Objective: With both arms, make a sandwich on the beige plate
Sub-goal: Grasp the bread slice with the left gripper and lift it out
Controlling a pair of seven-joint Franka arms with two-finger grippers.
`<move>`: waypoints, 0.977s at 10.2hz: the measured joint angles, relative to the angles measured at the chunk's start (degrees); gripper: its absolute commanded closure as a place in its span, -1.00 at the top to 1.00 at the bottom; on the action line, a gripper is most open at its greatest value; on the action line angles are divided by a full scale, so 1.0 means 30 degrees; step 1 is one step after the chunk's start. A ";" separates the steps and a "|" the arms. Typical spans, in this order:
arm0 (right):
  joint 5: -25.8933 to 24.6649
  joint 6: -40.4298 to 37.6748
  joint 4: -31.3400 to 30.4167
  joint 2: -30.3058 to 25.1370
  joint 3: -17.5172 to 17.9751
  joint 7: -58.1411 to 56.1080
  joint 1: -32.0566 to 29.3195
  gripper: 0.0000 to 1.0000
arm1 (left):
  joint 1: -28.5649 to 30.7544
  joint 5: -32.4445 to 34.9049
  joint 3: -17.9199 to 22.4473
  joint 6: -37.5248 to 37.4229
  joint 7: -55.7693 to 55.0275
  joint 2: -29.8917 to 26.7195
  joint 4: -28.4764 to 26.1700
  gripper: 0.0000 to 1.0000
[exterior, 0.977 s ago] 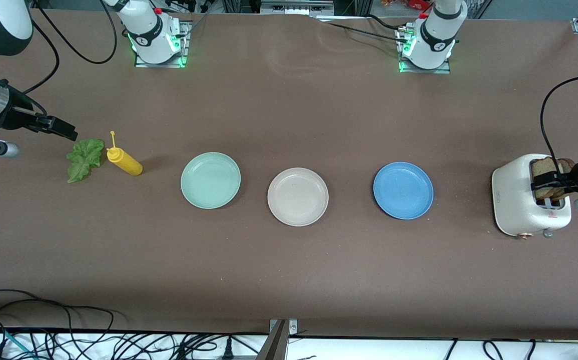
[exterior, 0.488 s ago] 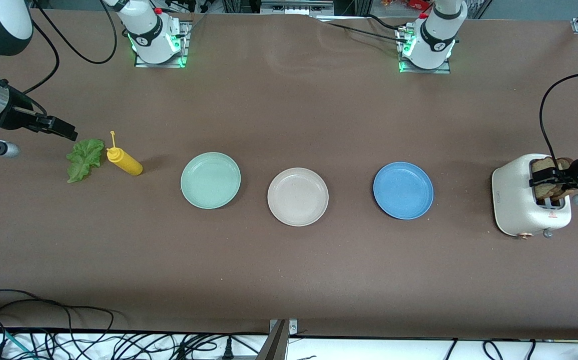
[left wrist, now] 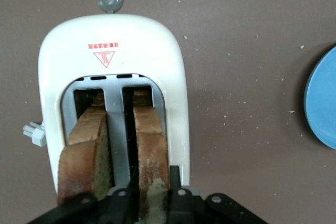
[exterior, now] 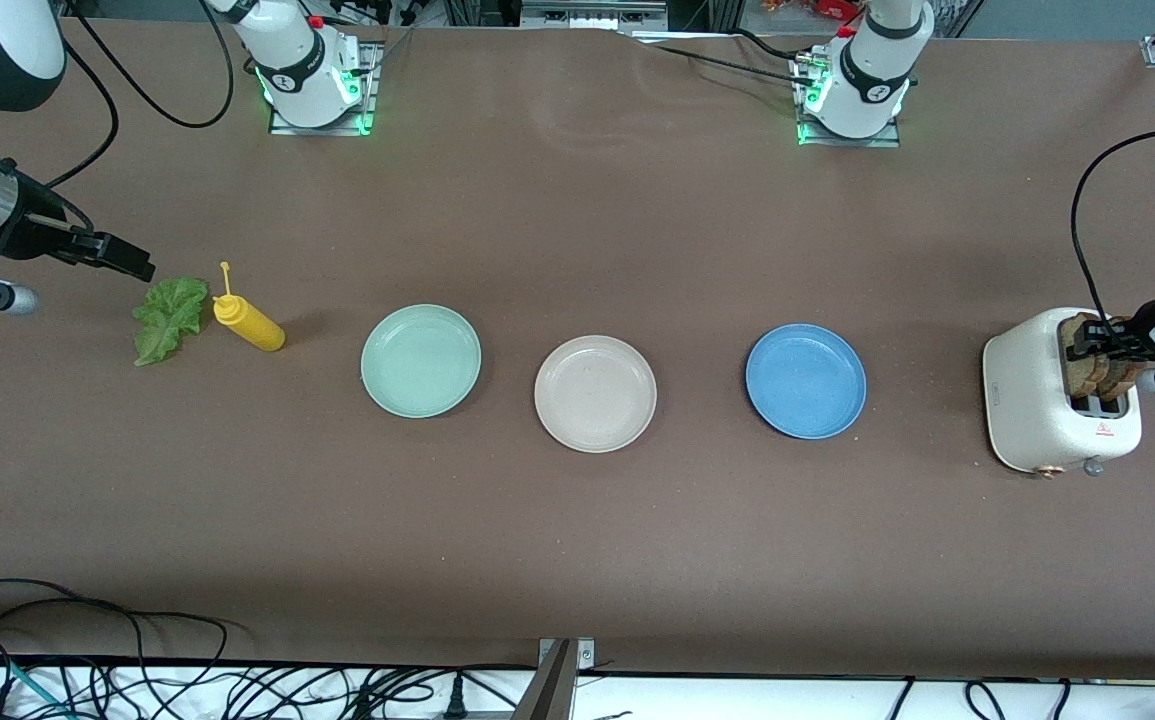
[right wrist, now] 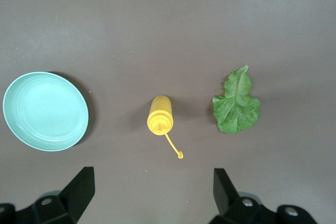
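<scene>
Left jaws [left wrist: 149, 203] pinching one bread slice [left wrist: 152, 156] in toaster [left wrist: 113, 40] — right jaws [right wrist: 152, 187] spread.

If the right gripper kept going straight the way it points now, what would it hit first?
Likely the lettuce leaf: the open right gripper hangs high above it, aimed toward the mustard bottle beside it.

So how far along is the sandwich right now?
Nothing is on the round speckled beige plate yet. In hand: the left pincer is closed on a brown bread slice in the white toaster. The open right pincer waits above the ruffled green lettuce leaf. All stacking is left.
</scene>
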 measured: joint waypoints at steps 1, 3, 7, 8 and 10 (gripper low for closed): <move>0.0000 0.0000 0.0000 0.0000 0.0000 0.0000 0.0000 1.00 | 0.0066 0.0000 0.0004 0.0000 0.0476 0.0000 0.0000 -1.00; 0.0000 0.0000 0.0000 0.0000 0.0000 0.0000 0.0000 1.00 | 0.0118 0.0000 0.0003 0.0005 0.0753 -0.0008 0.0029 -1.00; 0.0000 0.0000 0.0000 0.0000 -0.0001 0.0000 -0.0001 1.00 | 0.0092 0.0000 -0.0137 -0.1518 0.0847 -0.0167 0.1714 -1.00; 0.0000 0.0000 0.0000 0.0001 -0.0005 0.0000 -0.0003 1.00 | 0.0067 0.0000 -0.0197 -0.2591 0.0847 -0.0290 0.2690 -1.00; 0.0000 0.0000 0.0001 0.0002 -0.0024 0.0000 -0.0011 1.00 | -0.0223 -0.0005 -0.0300 -0.3644 0.0854 -0.0385 0.4097 -1.00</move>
